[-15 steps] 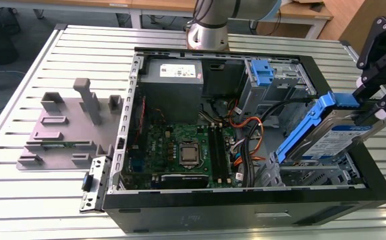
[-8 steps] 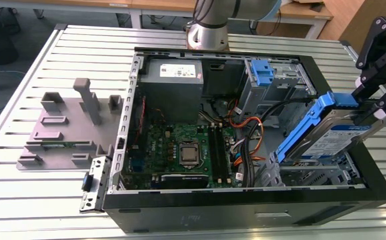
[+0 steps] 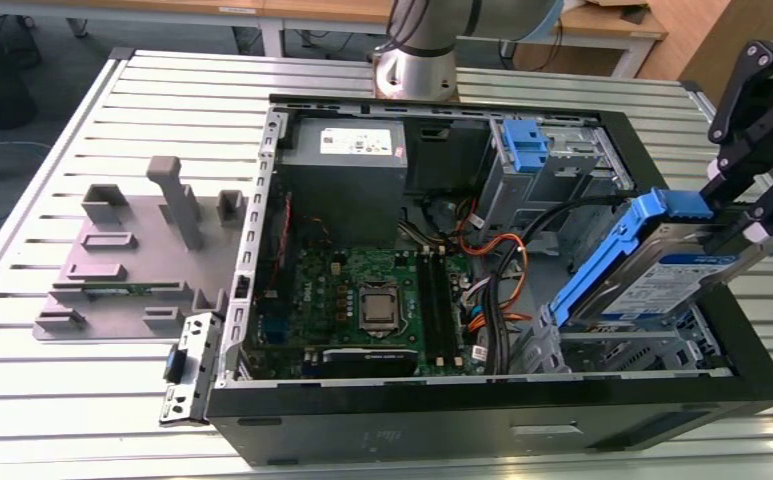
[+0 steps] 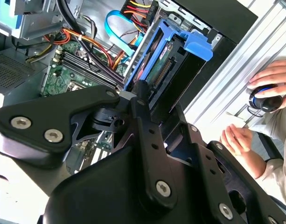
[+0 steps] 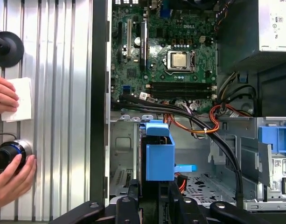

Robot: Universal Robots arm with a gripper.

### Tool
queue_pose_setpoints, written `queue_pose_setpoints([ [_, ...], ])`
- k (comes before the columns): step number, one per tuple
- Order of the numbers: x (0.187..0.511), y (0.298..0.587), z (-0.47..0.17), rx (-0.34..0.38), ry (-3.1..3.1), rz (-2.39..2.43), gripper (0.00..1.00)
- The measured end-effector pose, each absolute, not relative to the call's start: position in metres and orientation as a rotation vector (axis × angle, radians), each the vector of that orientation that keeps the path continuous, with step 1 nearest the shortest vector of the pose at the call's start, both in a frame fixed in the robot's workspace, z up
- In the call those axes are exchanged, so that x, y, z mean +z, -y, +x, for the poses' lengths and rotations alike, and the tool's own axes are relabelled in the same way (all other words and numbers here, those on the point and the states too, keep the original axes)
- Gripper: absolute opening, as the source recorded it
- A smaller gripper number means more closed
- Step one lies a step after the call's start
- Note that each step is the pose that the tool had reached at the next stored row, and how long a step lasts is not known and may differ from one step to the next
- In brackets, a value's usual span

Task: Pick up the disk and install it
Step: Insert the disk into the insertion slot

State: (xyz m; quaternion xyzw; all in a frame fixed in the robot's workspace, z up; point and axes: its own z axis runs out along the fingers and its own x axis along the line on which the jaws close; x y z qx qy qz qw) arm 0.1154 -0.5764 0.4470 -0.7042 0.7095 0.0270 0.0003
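Holding the disk [image 3: 664,282] clamped in the gripper [image 3: 744,238], at the corner of the case [image 3: 493,425] farthest from the power supply [image 3: 346,145]. The disk is tilted, not flat. Its long axis runs on a slant, low end down inside the case's drive cage [image 3: 626,350], high end with the blue handle up past the case rim, where the gripper pinches it. The label face shows in the exterior view, the circuit-board side in the second wrist view. The low end is hidden behind cage metal, so I can't tell if it touches anything. In the first wrist view the disk [image 5: 156,156] is end-on and the gripper is cut off by the frame edge. A person's hands [image 5: 7,175] rest on the table [image 3: 66,380] outside the case, one on a round black object I can't make out.
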Motion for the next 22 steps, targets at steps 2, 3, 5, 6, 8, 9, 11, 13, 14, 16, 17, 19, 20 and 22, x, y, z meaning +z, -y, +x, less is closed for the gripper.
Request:
queue_pose_setpoints([
  [2,0.445,0.576,0.115,0.085,-2.229,-2.212,0.35],
  [3,0.443,0.576,0.115,0.085,-2.229,-2.212,0.35],
  [5,0.440,0.576,0.115,0.085,-2.229,-2.212,0.35],
  [6,0.438,0.576,0.115,0.085,-2.229,-2.212,0.35],
  [8,0.435,0.576,0.115,0.085,-2.229,-2.212,0.35],
  [9,0.434,0.576,0.115,0.085,-2.229,-2.212,0.35],
  [11,0.434,0.576,0.115,0.085,-2.229,-2.212,0.35],
  [13,0.433,0.576,0.115,0.085,-2.229,-2.212,0.35],
  [14,0.431,0.576,0.115,0.085,-2.229,-2.212,0.35],
  [16,0.428,0.576,0.115,0.085,-2.229,-2.212,0.35],
  [17,0.426,0.576,0.115,0.085,-2.229,-2.212,0.35],
  [19,0.422,0.576,0.115,0.085,-2.229,-2.212,0.35],
  [20,0.420,0.577,0.115,0.085,-2.229,-2.212,0.35],
  [22,0.417,0.577,0.115,0.085,-2.229,-2.212,0.35],
])
